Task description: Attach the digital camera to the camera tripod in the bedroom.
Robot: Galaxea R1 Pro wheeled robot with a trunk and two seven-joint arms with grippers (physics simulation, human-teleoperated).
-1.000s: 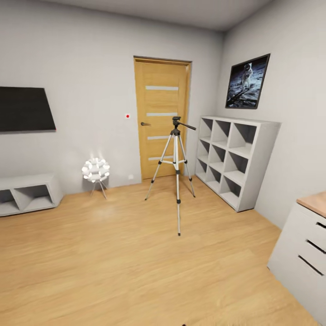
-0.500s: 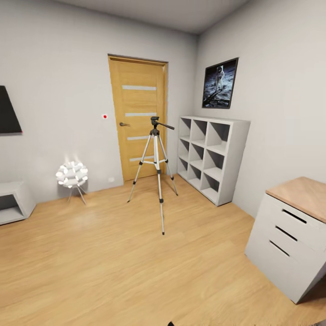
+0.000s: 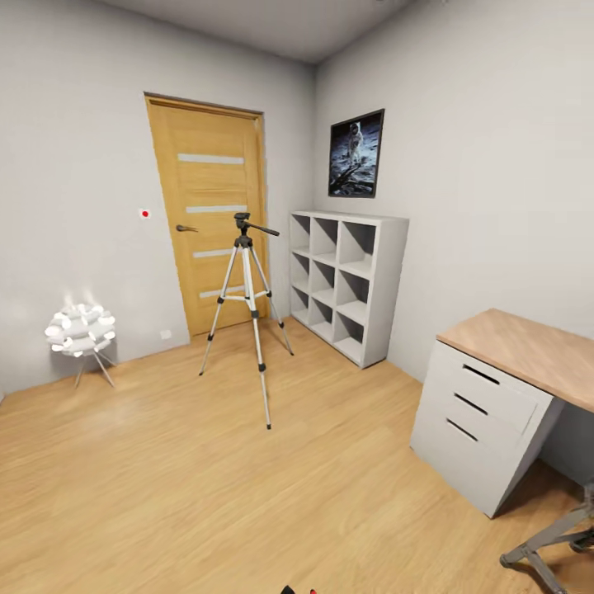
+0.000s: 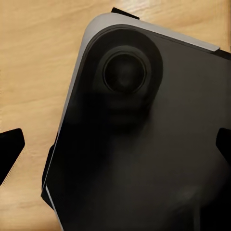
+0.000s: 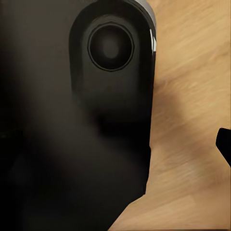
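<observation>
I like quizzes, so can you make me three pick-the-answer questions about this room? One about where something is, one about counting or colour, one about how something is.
1. Where does the tripod stand?
A. On the desk
B. On the floor before the door
C. Inside the shelves

2. How many drawers does the desk show?
A. One
B. Three
C. Six

3. How is the door?
A. Shut
B. Wide open
C. Lying on the floor

Answers:
1. B, its three legs rest on the wood floor, with the door behind it and the shelves to its side.
2. B, three dark handle slots sit one under another on the white front.
3. A, the door sits flat in its frame with no gap showing.
</observation>
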